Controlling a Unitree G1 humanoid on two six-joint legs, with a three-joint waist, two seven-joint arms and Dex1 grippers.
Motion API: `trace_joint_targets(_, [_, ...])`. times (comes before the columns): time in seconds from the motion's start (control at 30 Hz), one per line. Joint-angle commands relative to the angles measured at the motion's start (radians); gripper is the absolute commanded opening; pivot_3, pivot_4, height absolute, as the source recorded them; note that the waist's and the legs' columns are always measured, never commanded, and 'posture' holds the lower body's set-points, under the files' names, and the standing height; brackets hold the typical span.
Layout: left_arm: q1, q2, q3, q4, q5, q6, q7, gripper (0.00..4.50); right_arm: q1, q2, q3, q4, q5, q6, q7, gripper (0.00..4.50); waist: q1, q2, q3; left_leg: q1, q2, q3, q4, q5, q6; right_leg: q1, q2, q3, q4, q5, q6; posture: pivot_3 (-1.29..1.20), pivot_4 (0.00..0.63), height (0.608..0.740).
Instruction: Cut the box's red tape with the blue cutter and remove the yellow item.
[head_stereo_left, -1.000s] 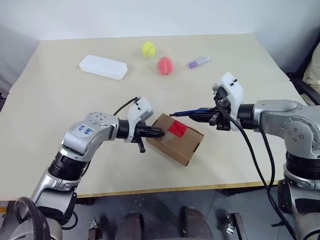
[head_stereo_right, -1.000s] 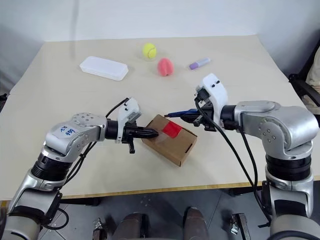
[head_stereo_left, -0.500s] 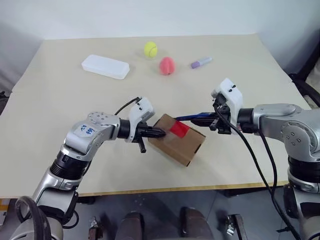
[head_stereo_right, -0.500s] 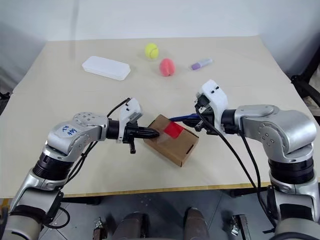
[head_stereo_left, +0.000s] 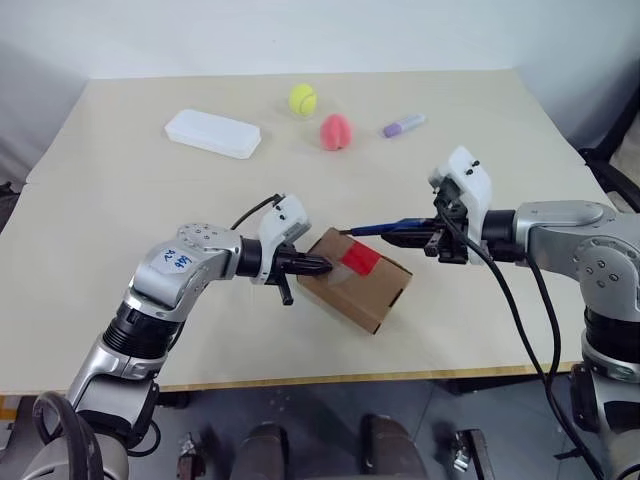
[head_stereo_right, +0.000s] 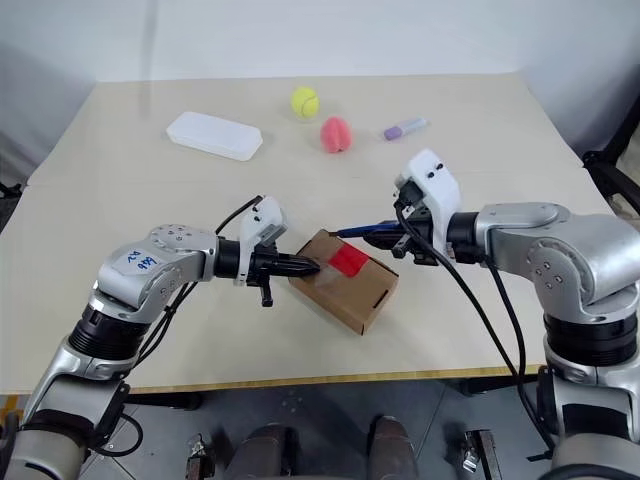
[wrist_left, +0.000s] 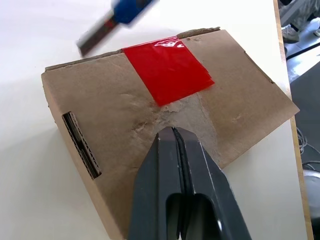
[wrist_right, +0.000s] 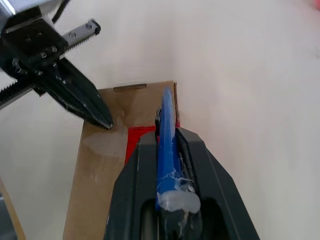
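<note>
The brown box (head_stereo_left: 362, 283) lies tilted near the table's front, with the red tape (head_stereo_left: 358, 260) on its top face. My left gripper (head_stereo_left: 318, 267) is shut, and its tips rest on the box top (wrist_left: 240, 110) just short of the red tape (wrist_left: 167, 67). My right gripper (head_stereo_left: 425, 237) is shut on the blue cutter (head_stereo_left: 385, 228). The cutter (wrist_right: 166, 125) points left, its tip hovering over the box's far edge beside the tape. The yellow item is in view at the back of the table.
At the back of the table lie a flat white case (head_stereo_left: 212, 132), a yellow-green tennis ball (head_stereo_left: 302, 98), a pink-red round object (head_stereo_left: 334, 131) and a lavender marker (head_stereo_left: 402, 126). The table's front edge runs just below the box.
The whole picture shifted slightly. Both grippers, the cutter and the box hold their places.
</note>
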Motion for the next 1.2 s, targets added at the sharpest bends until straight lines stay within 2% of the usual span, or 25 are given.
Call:
trace_joint_targets(0.03, [0.007, 0.001, -0.023, 0.008, 0.024, 0.016, 0.001, 0.00, 0.006, -0.026, -0.003, -0.031, 0.006, -0.012, 0.004, 0.12, 0.000, 0.000, 0.000, 0.000, 0.000, 0.000, 0.000, 0.000, 0.000, 0.000, 0.000, 0.000, 0.000, 0.000, 0.000, 0.00, 0.150, 0.740])
trace_joint_targets(0.2, [0.006, -0.002, -0.020, 0.010, 0.025, 0.016, 0.003, 0.00, 0.017, -0.038, -0.004, -0.026, 0.001, -0.023, 0.002, 0.12, 0.001, 0.000, 0.000, 0.000, 0.000, 0.000, 0.001, 0.000, 0.000, 0.001, 0.000, 0.000, 0.000, 0.000, 0.000, 0.00, 0.150, 0.740])
trace_joint_targets(0.4, [0.004, -0.006, -0.018, 0.014, 0.026, 0.015, 0.006, 0.00, -0.032, -0.003, -0.050, -0.001, 0.027, -0.025, -0.012, 0.12, 0.001, 0.000, 0.000, 0.000, 0.000, 0.000, 0.002, 0.000, 0.000, 0.001, 0.000, 0.000, 0.000, 0.000, 0.000, 0.00, 0.150, 0.740])
trace_joint_targets(1.0, [0.002, -0.007, -0.016, 0.016, 0.028, 0.013, 0.008, 0.00, 0.054, -0.022, 0.001, 0.009, -0.008, -0.061, -0.015, 0.12, 0.001, 0.000, 0.000, 0.000, 0.000, 0.000, 0.004, -0.001, 0.001, 0.001, 0.000, 0.000, 0.000, 0.000, 0.000, 0.00, 0.150, 0.740])
trace_joint_targets(1.2, [0.001, -0.004, -0.017, 0.016, 0.028, 0.012, 0.003, 0.00, 0.013, 0.019, -0.043, 0.025, 0.013, -0.054, -0.039, 0.12, 0.001, 0.000, 0.000, 0.000, 0.000, 0.000, 0.004, -0.001, 0.001, 0.001, 0.000, 0.000, 0.000, 0.000, 0.000, 0.00, 0.150, 0.740])
